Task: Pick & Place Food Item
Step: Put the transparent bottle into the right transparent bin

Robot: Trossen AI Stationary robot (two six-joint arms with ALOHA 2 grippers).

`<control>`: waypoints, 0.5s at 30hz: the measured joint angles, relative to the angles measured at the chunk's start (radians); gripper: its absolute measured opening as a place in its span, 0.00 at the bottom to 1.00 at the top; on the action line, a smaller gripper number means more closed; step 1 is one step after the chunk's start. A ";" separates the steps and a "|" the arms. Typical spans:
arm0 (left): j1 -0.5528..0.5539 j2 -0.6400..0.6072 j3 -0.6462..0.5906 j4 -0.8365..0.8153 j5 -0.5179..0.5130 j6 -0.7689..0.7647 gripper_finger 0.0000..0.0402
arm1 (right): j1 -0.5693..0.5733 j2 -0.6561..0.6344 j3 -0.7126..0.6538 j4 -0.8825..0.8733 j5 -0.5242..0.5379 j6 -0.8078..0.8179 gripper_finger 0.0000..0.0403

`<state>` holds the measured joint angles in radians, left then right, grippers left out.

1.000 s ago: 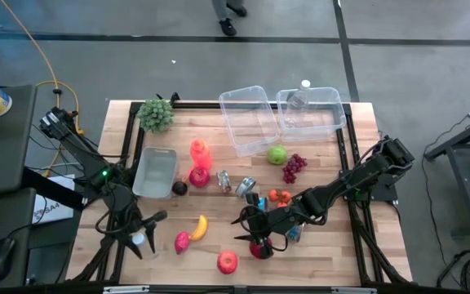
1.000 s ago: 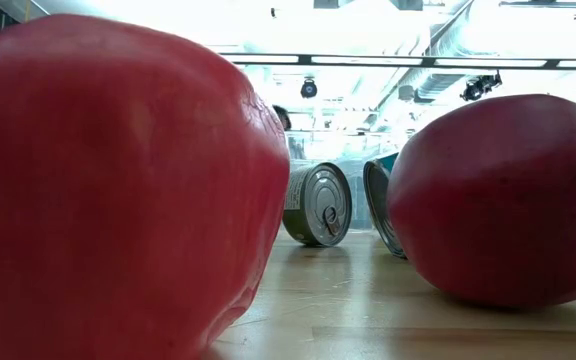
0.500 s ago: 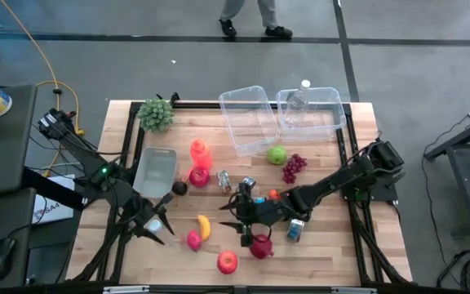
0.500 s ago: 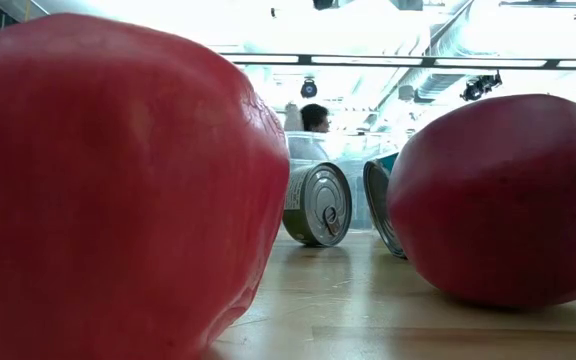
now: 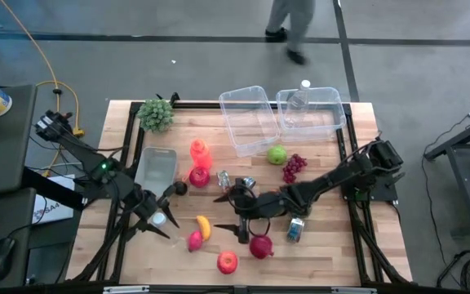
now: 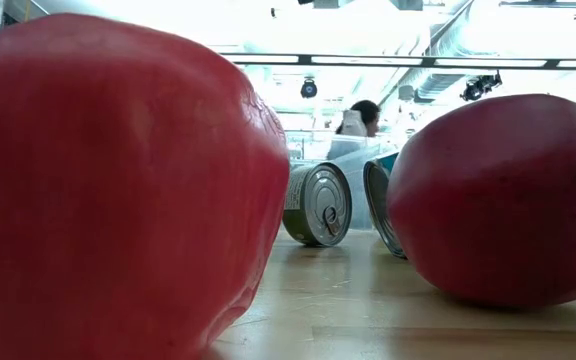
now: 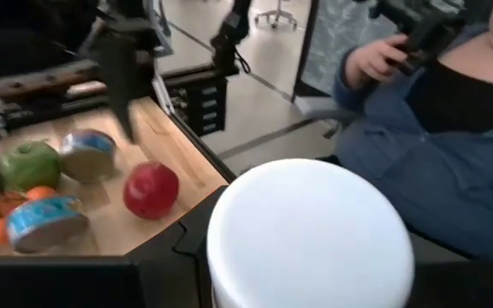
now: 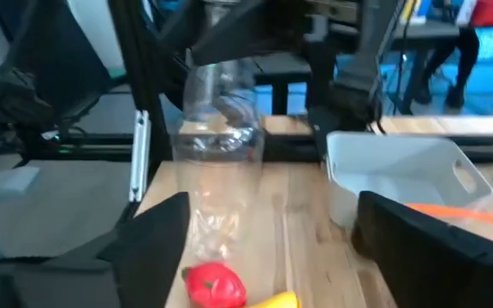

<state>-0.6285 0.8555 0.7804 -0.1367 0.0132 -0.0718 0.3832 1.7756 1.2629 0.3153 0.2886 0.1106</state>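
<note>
My left gripper [image 5: 155, 222] is shut on a clear plastic bottle [image 8: 218, 154] with a white cap [image 7: 311, 231], near the table's left front. My right gripper [image 5: 225, 214] stands open at mid-table, pointing toward the table's left, with nothing between its fingers [image 8: 157, 248]. A dark red fruit [image 5: 260, 246] lies on the wood just behind it, toward the near edge. A banana [image 5: 202, 227], a small pink fruit [image 5: 193, 240] and a red apple [image 5: 228, 261] lie between the two grippers. The low view shows no gripper, only two red fruits [image 6: 503, 200] close up. My left gripper pinches the bottle between its two fingers at its top end, just under the white cap [image 5: 158, 219]; the cap hides the spot in the left wrist view. The fingers come about level from the table's left side. The bottle hangs upright below them [image 8: 219, 222]; whether its base clears the table I cannot tell.
A grey bin [image 5: 155, 170] sits behind the left gripper and two clear tubs [image 5: 247, 118] at the far edge. Cans [image 5: 294, 229], a green apple [image 5: 277, 153], grapes [image 5: 294, 167] and a green bunch [image 5: 156, 114] lie about. A seated person [image 7: 435, 128] is beyond the near edge.
My right gripper has drawn away from the dark red fruit toward the table's left and a little toward the far edge, and has opened wider; the fruit stays on the wood. My left gripper has carried the bottle up and toward the far right.
</note>
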 joint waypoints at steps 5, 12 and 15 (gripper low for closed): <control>0.028 0.003 0.044 -0.006 -0.019 0.044 0.38 | 0.001 0.000 0.000 0.090 0.001 -0.084 0.89; 0.078 0.026 0.056 -0.016 -0.126 0.041 0.38 | 0.001 0.000 0.000 0.178 0.073 -0.159 0.87; 0.100 0.032 0.056 -0.014 -0.135 0.045 0.38 | 0.001 0.000 0.000 0.188 0.079 -0.162 0.86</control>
<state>-0.5285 0.8871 0.8360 -0.1505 -0.1221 -0.0265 0.3843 1.7760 1.2629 0.5034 0.3676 -0.0514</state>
